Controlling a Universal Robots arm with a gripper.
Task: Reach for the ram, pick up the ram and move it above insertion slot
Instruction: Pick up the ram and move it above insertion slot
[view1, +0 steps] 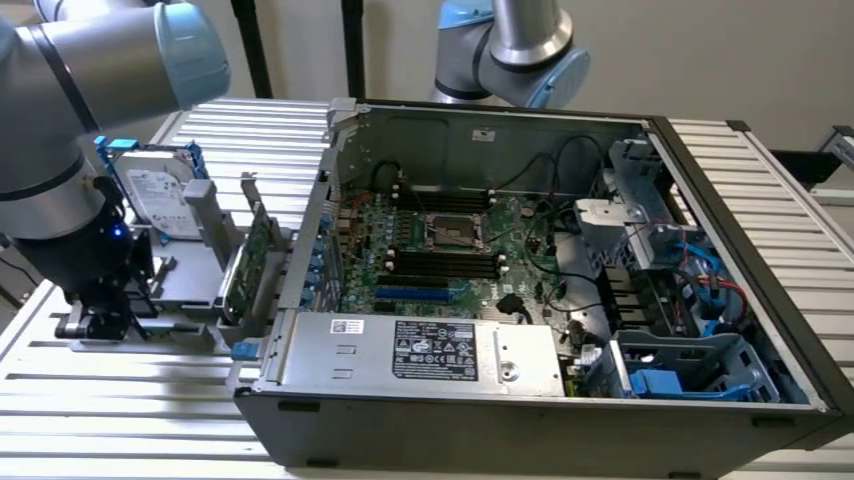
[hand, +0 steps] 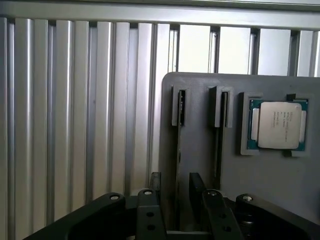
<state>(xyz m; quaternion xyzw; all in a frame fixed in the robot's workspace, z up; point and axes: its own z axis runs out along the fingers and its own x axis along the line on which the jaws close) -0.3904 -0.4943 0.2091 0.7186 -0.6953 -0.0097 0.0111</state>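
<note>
Only part open, fingers (hand: 156, 181) either side of the ram (hand: 180, 109), gripping nothing

The ram (hand: 179, 135) stands on its long edge in a grey holder (hand: 280, 185). It is seen edge-on as a thin dark strip, one end seated in a notched post (hand: 174, 107). The insertion slot (view1: 441, 262) is a long black slot on the green motherboard (view1: 523, 248) inside the open case (view1: 534, 430), well apart from the ram.

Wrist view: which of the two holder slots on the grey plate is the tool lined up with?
The holder slot farther from the processor: the open tool straddles its line; the other holder slot sits beside the processor, outside the fingers.
</note>
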